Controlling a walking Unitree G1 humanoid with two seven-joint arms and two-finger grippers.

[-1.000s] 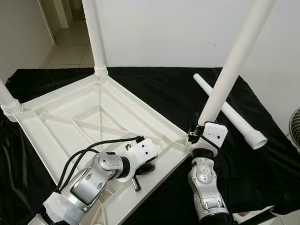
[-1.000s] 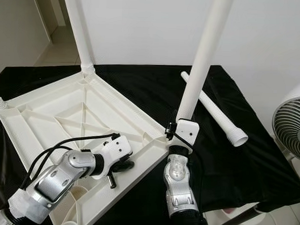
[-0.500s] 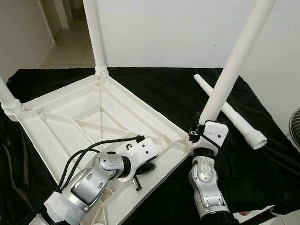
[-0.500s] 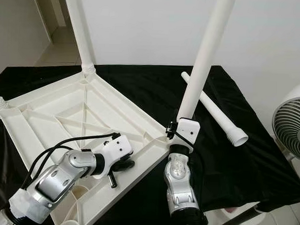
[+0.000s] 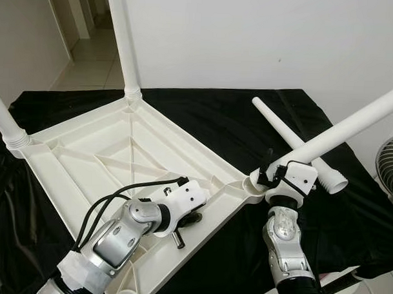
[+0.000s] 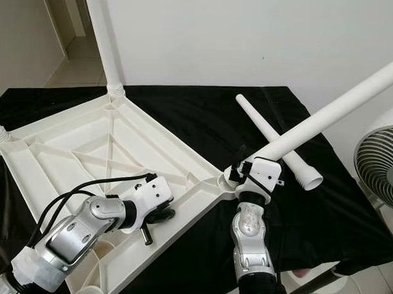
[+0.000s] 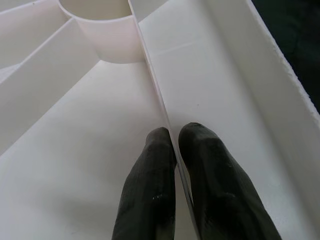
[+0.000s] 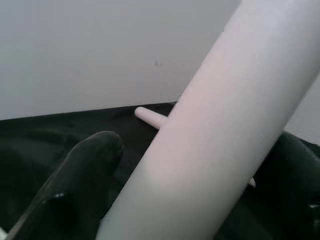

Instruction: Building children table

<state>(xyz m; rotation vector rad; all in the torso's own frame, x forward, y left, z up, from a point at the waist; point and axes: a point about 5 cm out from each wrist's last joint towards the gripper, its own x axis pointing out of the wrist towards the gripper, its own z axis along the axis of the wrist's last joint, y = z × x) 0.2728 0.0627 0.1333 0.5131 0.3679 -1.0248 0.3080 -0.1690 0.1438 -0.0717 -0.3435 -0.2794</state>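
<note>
Held leg now tilted right in right gripper jaws; left gripper pinching tabletop rib; four legs total

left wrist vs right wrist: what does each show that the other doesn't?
Left wrist: the left tool shut on a thin rib of the upturned white tabletop, below a round leg socket.
Right wrist: the right tool gripping a tilted white table leg, with a loose leg on the black cloth and a white wall behind.
Both: two black fingers on a white plastic part.
</note>
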